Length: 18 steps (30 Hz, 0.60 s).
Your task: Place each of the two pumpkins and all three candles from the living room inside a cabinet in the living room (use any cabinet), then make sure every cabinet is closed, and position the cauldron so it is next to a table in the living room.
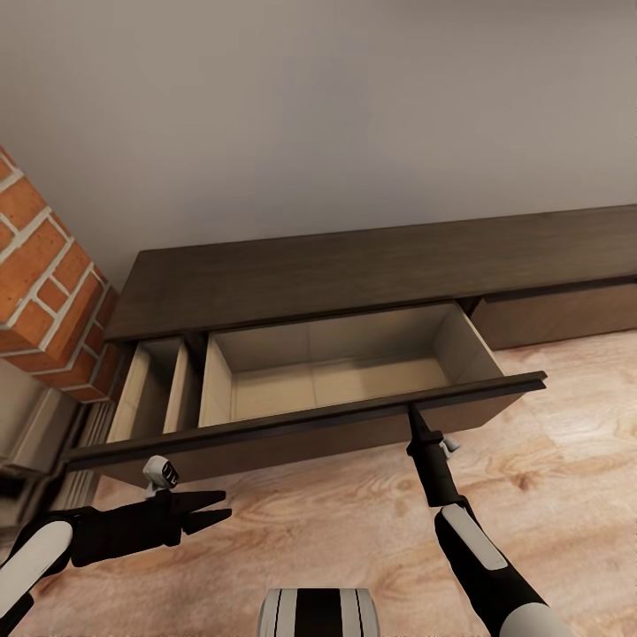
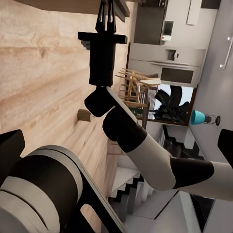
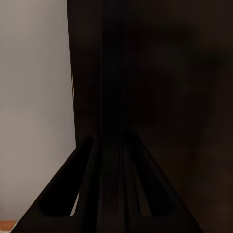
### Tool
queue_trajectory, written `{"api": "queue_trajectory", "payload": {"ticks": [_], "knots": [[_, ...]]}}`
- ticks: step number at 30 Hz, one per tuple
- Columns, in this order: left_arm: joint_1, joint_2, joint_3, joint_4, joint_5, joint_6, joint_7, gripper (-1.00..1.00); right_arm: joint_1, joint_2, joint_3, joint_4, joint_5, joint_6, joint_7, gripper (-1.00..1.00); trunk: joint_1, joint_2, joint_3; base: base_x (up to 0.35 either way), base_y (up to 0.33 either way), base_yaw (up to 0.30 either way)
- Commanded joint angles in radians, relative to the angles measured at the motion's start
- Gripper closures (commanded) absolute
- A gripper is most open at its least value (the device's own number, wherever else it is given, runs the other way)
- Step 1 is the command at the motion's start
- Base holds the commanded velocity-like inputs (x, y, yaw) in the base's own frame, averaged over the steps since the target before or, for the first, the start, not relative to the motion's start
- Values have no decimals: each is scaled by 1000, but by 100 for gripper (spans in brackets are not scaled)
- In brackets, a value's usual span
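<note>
Dark-brown cabinet [image 1: 372, 265] against wall, wide drawer [image 1: 336, 380] pulled out, nothing inside it. Right tool [image 1: 414, 416] pinched together on drawer front's top edge. Left tool [image 1: 208, 518] slightly apart, holding nothing, above floor [image 1: 354, 531]. Stowing, closing and cauldron placement judged all left.

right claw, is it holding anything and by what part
The right claw is shut on the top edge of the open drawer front of the cabinet. The left claw holds nothing.
</note>
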<state>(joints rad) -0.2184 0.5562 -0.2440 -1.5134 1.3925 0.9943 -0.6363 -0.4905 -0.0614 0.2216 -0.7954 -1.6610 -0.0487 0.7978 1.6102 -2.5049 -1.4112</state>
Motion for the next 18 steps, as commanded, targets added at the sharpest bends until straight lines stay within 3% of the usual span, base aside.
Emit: {"api": "queue_trajectory", "payload": {"ticks": [1, 18], "knots": [[-1, 1, -1, 1, 0, 3, -3, -100, 0, -1, 96, 0, -1, -3, 8, 100, 0, 0, -1, -19, 0, 0], [-1, 1, 0, 1, 0, 3, -3, -100, 0, -1, 96, -1, -2, -3, 8, 100, 0, 0, -1, -41, 0, 0]]}}
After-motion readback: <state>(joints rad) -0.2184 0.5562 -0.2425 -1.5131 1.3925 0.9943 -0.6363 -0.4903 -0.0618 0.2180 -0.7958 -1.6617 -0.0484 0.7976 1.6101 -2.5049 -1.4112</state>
